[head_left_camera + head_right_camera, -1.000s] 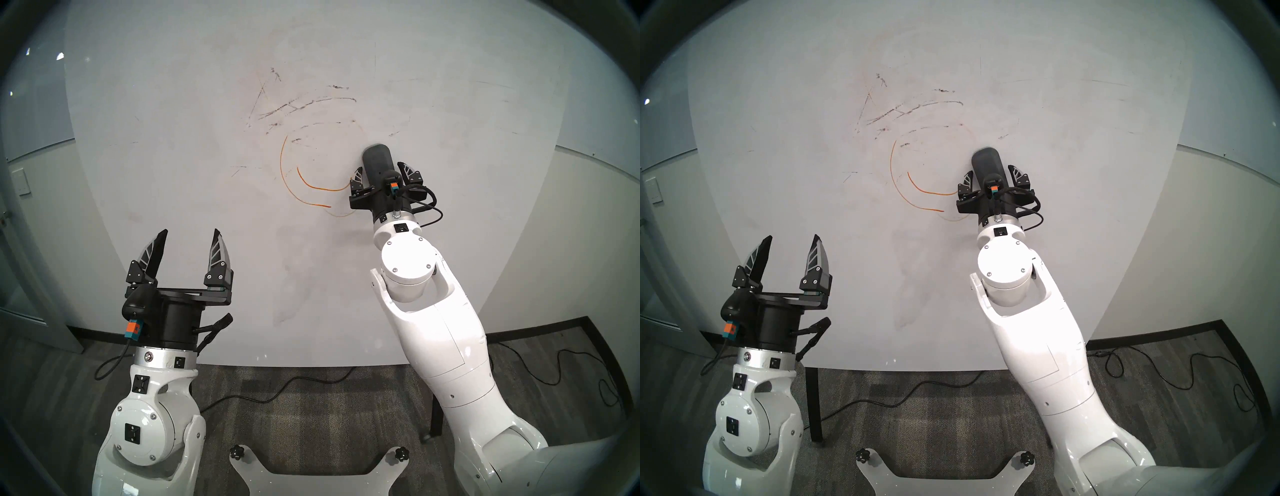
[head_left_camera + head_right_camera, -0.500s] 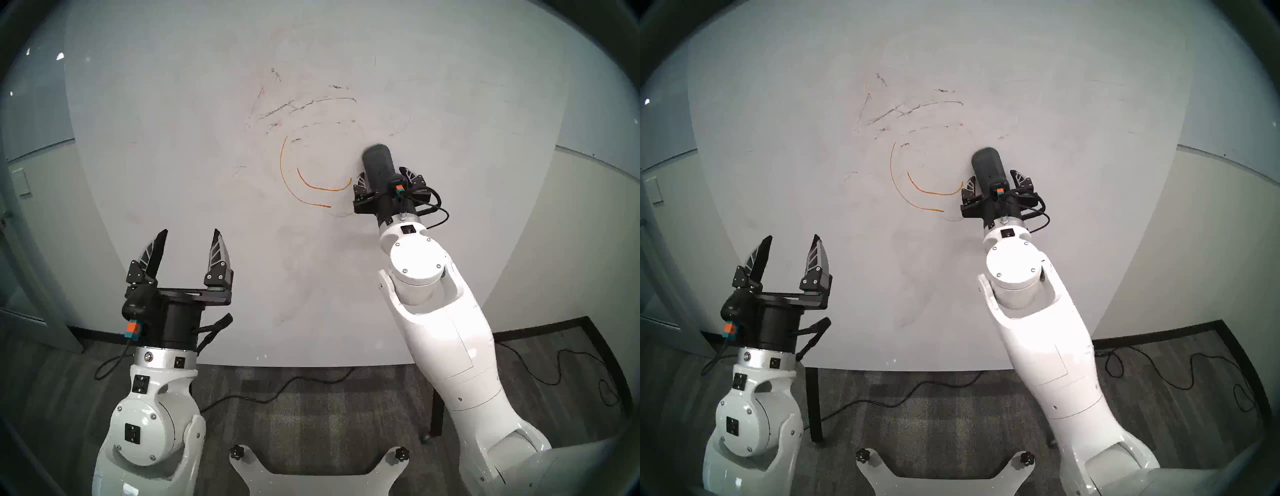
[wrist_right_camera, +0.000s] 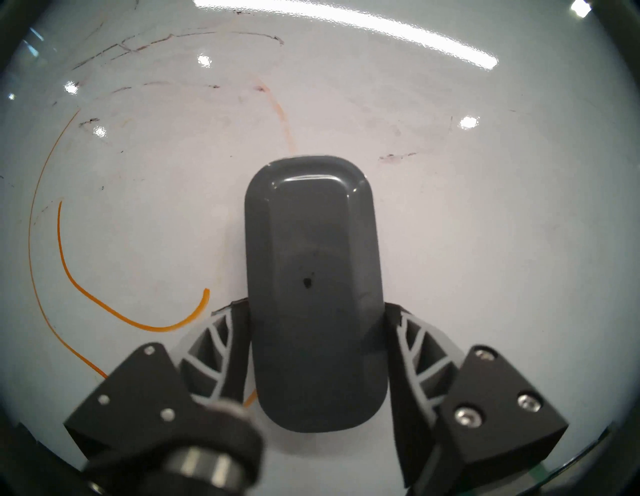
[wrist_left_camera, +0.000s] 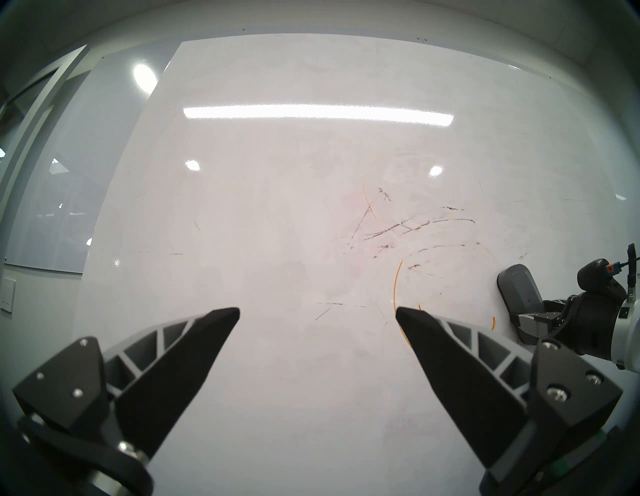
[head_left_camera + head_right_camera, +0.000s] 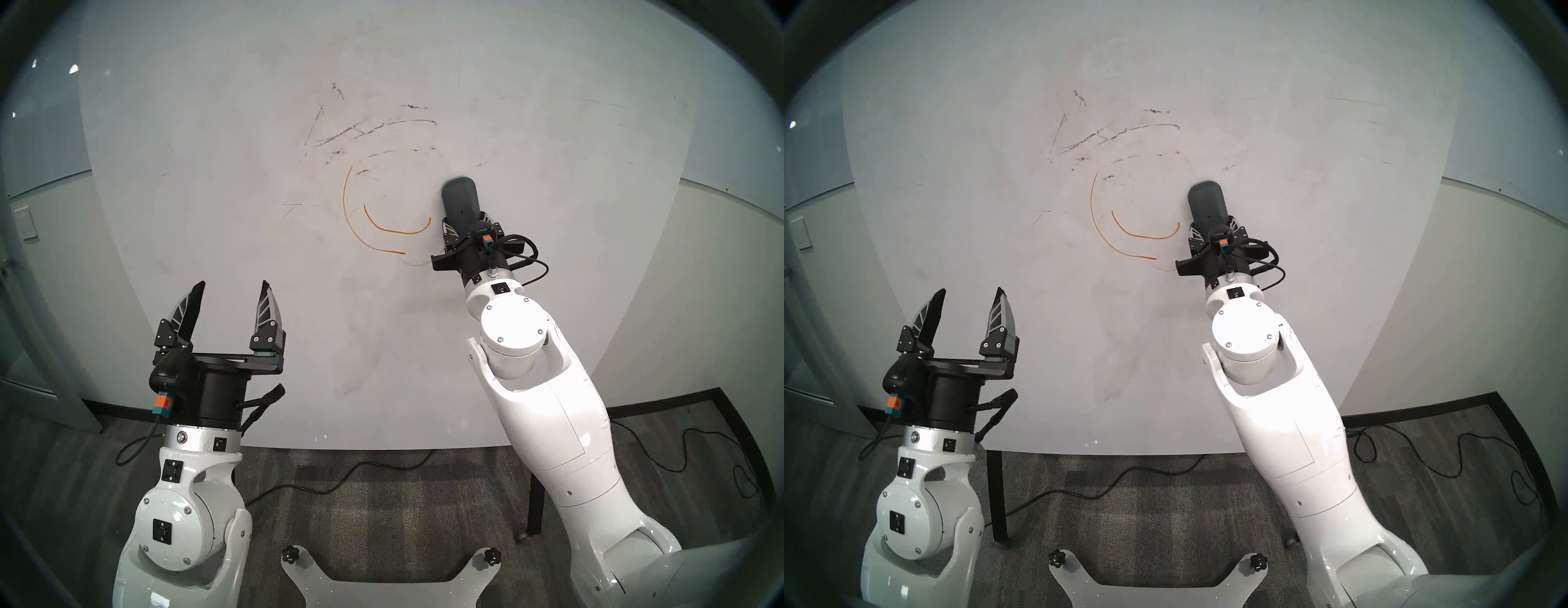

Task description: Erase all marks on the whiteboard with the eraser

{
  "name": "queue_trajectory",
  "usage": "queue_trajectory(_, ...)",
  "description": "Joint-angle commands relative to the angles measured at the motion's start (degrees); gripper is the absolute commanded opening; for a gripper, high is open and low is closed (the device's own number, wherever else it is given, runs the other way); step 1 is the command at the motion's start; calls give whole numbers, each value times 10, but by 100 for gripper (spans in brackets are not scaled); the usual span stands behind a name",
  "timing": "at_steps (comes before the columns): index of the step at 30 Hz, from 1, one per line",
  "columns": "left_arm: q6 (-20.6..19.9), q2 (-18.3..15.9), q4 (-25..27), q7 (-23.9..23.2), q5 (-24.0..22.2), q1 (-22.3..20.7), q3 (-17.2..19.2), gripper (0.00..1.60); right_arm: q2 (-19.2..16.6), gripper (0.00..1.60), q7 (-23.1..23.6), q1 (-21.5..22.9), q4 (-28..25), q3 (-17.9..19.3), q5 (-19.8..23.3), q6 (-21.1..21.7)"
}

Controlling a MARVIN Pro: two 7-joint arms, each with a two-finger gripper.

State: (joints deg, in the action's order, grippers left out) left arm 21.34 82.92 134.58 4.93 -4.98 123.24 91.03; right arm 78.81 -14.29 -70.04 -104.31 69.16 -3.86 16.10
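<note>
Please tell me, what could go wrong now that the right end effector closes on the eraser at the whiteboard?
The right end effector pinches only the lower part of the eraser, so it may pivot or slip during a stroke. The orange curve lies to its left, so a vertical wipe would miss it.

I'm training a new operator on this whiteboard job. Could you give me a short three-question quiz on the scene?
1. True or false: the right hand has its fingers against both sides of the eraser.
2. Multiple choice: the bold orange curve lies on which side of the eraser in the head view? A) left B) right C) directly above
3. Fill in: the left hand is ____ and holds nothing.

Key: 1 true; 2 A; 3 open. The whiteboard also carries black streaks above the orange curve.
</note>
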Motion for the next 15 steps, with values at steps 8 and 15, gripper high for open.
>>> queue_trajectory(8, 1, -1, 13, -1, -1, 0, 1, 160, 9, 0, -12, 12, 2, -1, -7, 0)
queue_trajectory(15, 1, -1, 13, -1, -1, 0, 1, 160, 8, 0, -11, -7, -4, -13, -9, 6)
